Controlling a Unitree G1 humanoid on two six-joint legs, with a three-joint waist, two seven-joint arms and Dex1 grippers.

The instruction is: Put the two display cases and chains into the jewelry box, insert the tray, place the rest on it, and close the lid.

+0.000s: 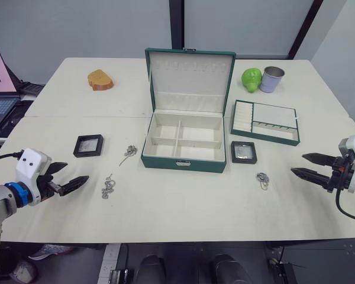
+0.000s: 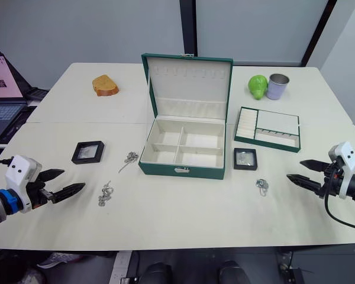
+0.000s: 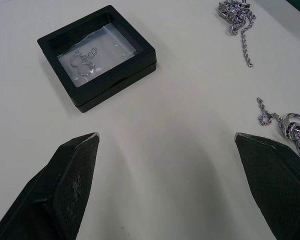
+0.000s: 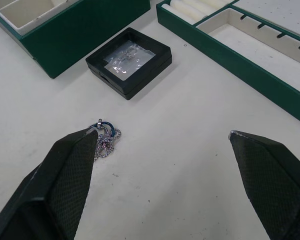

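Because nothing has yet gone into the jewelry box (image 1: 184,142), both arms hang low over the table (image 1: 177,207) with their fingers spread wide and empty, each facing the pieces on its own side. Ahead of the left gripper (image 1: 68,177), a little beyond its fingertips, lies one display case (image 1: 89,145), flat on the table with small rings visible under its clear centre; off toward the box from that gripper lie two chains, one bunch (image 1: 108,187) close by its inner finger and another (image 1: 129,152) farther on, near the box's front corner. The right gripper (image 1: 309,165) points at its own share: a chain bunch (image 1: 262,178) lies just ahead of its fingers, and the second display case (image 1: 244,152) sits beyond that, close beside the box wall. The lid (image 1: 190,80) stands upright behind the divided compartments, so the box is ready to receive things from either side. The tray (image 1: 265,122) waits outside the box, past the right-hand case, which fits the order of the task: it would cover the compartments, so it likely goes in only after the cases and chains. A green fruit (image 1: 252,78), a metal cup (image 1: 271,78) and a brown piece (image 1: 100,80) sit well beyond both grippers, clear of the work.
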